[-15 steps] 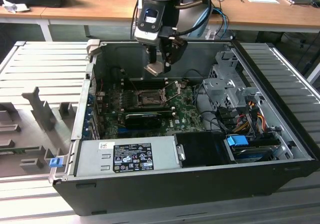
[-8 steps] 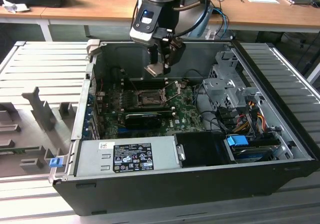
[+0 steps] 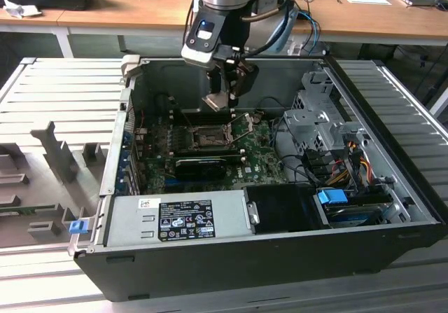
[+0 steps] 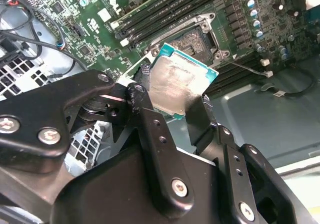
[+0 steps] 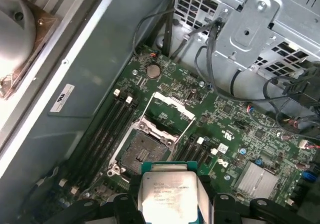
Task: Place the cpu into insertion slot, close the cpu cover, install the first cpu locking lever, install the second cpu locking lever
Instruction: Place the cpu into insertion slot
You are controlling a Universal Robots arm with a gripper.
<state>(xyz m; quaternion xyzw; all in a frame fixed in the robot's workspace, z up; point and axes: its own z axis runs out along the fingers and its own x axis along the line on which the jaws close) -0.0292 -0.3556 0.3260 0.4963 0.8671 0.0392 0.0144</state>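
Tool (image 4: 171, 94) clamping print-marked cpu (image 5: 167, 193), near insertion slot (image 5: 144, 151), cpu cover (image 5: 172, 106) raised

Silvery cpu (image 4: 180, 81) held tilted above bare dark insertion slot (image 5: 142, 154), centre of exterior view; cpu cover (image 5: 174, 105) raised open.

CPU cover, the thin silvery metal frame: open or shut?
Open: the silvery frame stands tilted up off the dark square socket, whose bed lies bare.

Looks like an electronics lab or workshop. Shown by an opened computer case (image 3: 231, 257) on a ribbed metal workbench (image 3: 70, 89), with wooden desks (image 3: 126, 5) behind.
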